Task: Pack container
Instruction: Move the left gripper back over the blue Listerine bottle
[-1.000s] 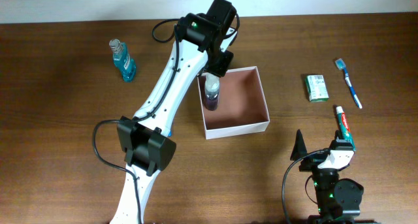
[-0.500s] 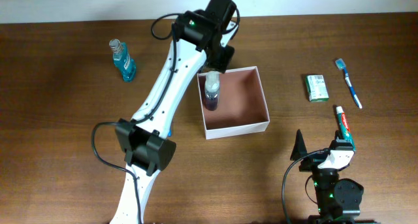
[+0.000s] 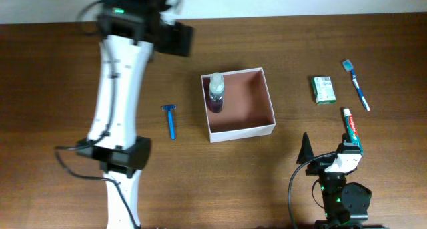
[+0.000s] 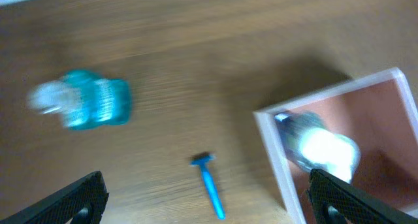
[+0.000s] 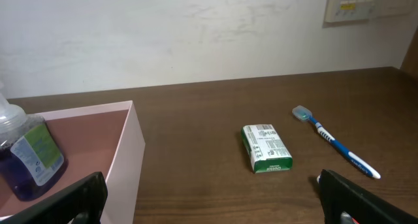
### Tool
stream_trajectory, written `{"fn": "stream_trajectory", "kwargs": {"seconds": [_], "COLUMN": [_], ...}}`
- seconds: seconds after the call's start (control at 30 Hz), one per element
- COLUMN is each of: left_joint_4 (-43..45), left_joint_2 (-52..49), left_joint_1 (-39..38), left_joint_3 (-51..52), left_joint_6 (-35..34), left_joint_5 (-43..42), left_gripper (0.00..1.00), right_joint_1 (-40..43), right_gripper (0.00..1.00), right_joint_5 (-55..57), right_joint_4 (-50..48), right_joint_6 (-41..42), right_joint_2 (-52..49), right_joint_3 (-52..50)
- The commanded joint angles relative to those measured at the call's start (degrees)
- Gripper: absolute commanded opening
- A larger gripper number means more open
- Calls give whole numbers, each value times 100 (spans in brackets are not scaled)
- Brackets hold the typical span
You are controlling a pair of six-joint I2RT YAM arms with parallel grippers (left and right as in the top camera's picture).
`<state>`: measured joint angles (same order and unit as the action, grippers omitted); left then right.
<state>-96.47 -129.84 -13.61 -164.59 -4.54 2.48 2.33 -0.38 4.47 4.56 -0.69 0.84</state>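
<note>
Two end effectors are in view, and both are empty. Your left end effector (image 4: 206, 174) has its fingers spread wide with nothing between them. It hangs above the bench (image 3: 53, 89) near the far edge, to the left of and beyond the container (image 3: 241, 130). Its wrist camera is blurred, but looking down you can make out a blue razor (image 4: 210, 188) lying flat on the wood. A teal bottle (image 4: 88, 100) is off to one side, and a corner of the container is on the other. From overhead, the razor sits on the bench just left of the container, not touching it.

Your right end effector (image 5: 210, 177) is also apart and grips nothing. It sits low near the front edge of the bench, to the right of the container and facing the far wall. A toothpaste tube (image 3: 351, 126) lies close beside it.

The container rests near the middle of the bench, open side up. Inside it, a clear bottle of purple liquid (image 3: 215, 92) sits against the left wall with its cap on top. It stands upright.

Farther right, well apart from the container, a green-and-white packet (image 3: 323, 89) lies flat. A blue toothbrush (image 3: 356, 85) lies just beyond it.
</note>
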Motion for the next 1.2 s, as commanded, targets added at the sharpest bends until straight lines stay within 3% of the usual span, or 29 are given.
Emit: {"fn": "stream_trajectory", "kwargs": {"seconds": [0.0,0.3,0.43,1.17], "left_joint_4": [-24,15,286,2426], "left_joint_2": [129,118,118,-68], "left_joint_1": [538,1443,1615,1650], "left_joint_3": [-39,348,570,3067], "left_joint_6": [-254,588,632,1069], "left_joint_5": [-363,-354,-361,-313], "left_gripper": [99,99,99,99], "right_joint_1": [0,0,0,0], "right_gripper": [98,99,98,98], "right_joint_5": [68,68,68,68], "right_joint_4": [0,0,0,0], "right_joint_6": [61,61,61,61], "right_joint_2": [50,50,50,50], "right_joint_3": [-52,-52,-52,-52]}}
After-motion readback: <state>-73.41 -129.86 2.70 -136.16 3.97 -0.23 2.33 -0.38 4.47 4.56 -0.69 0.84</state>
